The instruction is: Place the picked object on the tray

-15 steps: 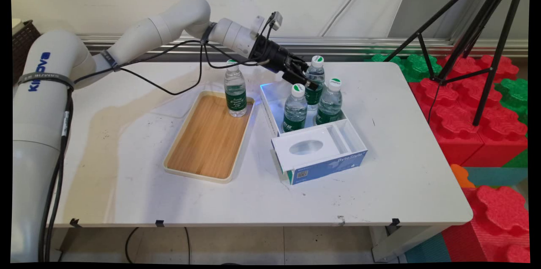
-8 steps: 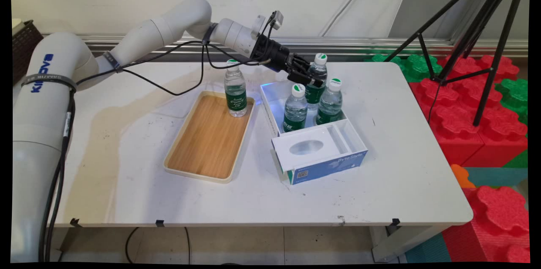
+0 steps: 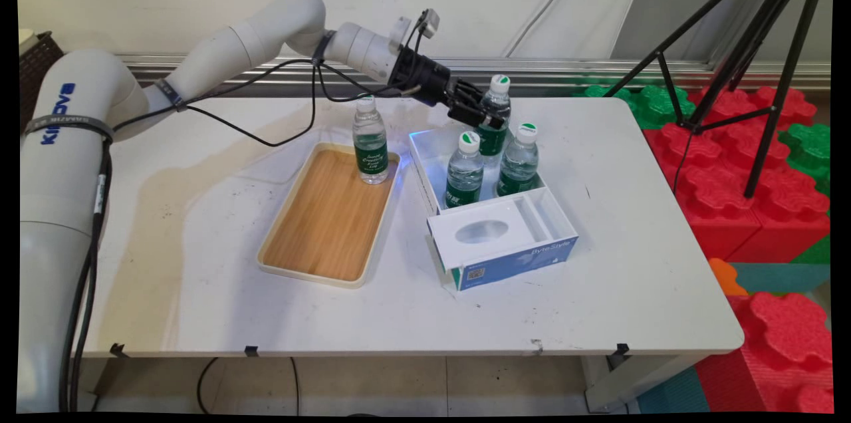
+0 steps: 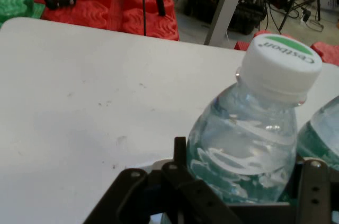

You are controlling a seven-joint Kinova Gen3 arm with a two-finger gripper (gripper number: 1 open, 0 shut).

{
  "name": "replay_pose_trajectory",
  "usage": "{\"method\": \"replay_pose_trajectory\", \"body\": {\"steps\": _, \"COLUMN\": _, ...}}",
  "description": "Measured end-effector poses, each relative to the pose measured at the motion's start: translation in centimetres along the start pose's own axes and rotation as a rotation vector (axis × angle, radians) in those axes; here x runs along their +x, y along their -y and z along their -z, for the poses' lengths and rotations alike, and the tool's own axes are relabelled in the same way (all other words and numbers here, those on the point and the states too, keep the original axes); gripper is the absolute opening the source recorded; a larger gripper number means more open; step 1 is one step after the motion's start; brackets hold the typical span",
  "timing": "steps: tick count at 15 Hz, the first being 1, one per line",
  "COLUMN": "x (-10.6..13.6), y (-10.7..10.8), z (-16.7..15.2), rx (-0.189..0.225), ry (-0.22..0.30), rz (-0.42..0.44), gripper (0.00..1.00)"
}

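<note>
While gripper clasps bottle, box lies below

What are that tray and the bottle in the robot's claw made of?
The tray looks like matt bamboo or wood veneer, going by its grain, set in a cream rim that is probably plastic. The held bottle seems to be clear, glossy plastic: you can see through it, and it has a white ridged cap. The gripper clasps it.

Two bottles crowd the box — tray mostly open
</note>
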State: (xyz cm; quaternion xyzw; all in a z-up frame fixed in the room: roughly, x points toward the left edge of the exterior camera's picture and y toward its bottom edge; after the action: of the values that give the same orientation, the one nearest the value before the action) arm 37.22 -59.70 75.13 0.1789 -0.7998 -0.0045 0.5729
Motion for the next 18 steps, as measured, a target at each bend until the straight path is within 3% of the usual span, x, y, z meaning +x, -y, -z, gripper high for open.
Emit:
{"method": "replay_pose_trajectory", "body": {"steps": 13, "x": 4.9, "y": -2.8, "z": 6.6, "rx": 0.014, "ry": -0.095, "rz": -0.023, "gripper": 0.00}}
{"method": "replay_pose_trajectory", "body": {"steps": 18, "x": 6.9, "y": -4.3, "z": 10.6, "rx": 0.042, "ry": -0.133, "rz": -0.021, "gripper": 0.00}}
